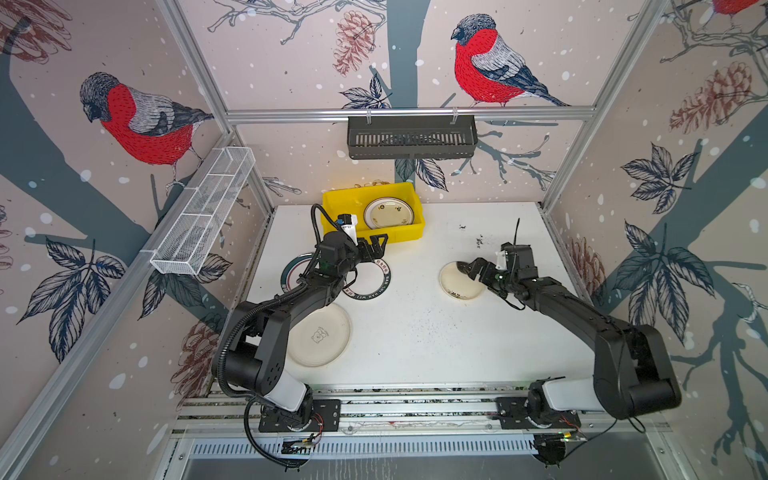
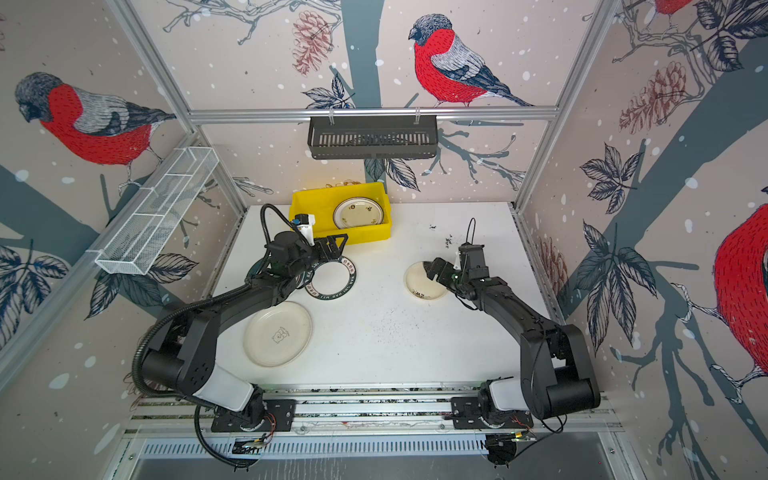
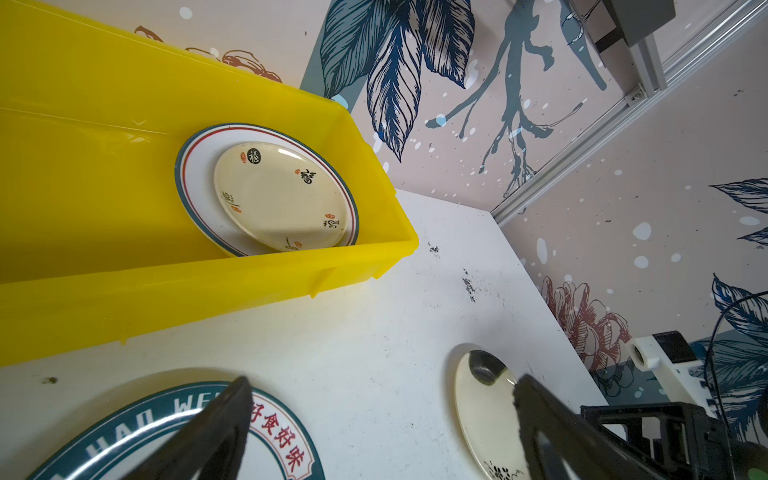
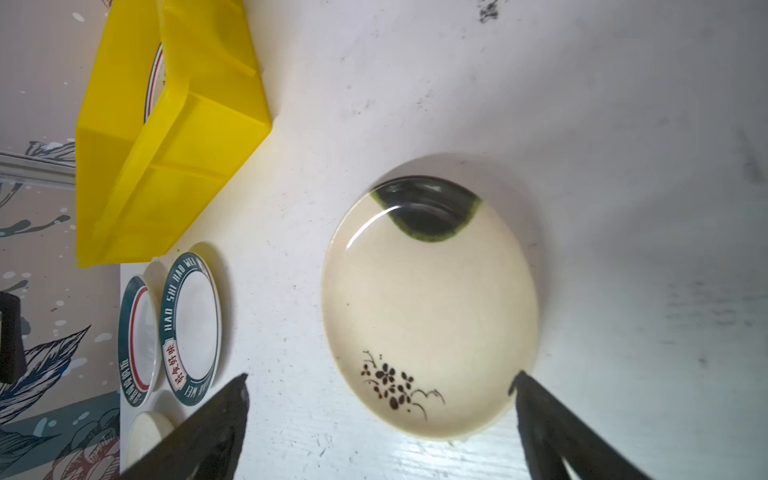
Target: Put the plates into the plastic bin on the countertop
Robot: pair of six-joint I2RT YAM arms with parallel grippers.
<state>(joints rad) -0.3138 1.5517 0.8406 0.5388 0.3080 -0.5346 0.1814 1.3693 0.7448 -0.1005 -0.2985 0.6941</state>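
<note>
While both claws stand wide apart and empty, the yellow bin [image 1: 409, 232] at the far edge of the desk [image 1: 436, 345], left of centre, holds 2 dishes: a cream character plate [image 1: 388, 212] resting on a striped-rim plate [image 3: 195, 183]. 4 more lie flat on the desk. The right claw [image 4: 380, 378] hangs over the blossom plate [image 1: 459, 286] on the right, with 1 fingertip at its rim; I cannot tell whether it touches. The left claw [image 3: 382, 386] hovers just near of the bin, above the lettered plate [image 4: 193, 328]. A second green-rimmed plate [image 4: 139, 332] lies just left of that, partly under the arm. The large bear plate [image 1: 320, 336] lies nearer, on the left.

These plates look stiff, glossy and shallow. They are probably light and slippery, and liable to chip if dropped. Lying flat, each offers only its raised rim. I judge the best hold is 1 finger slid under the lip and 1 pressed on the inner slope, at the edge facing the arm, followed by a slow, level carry.
</note>
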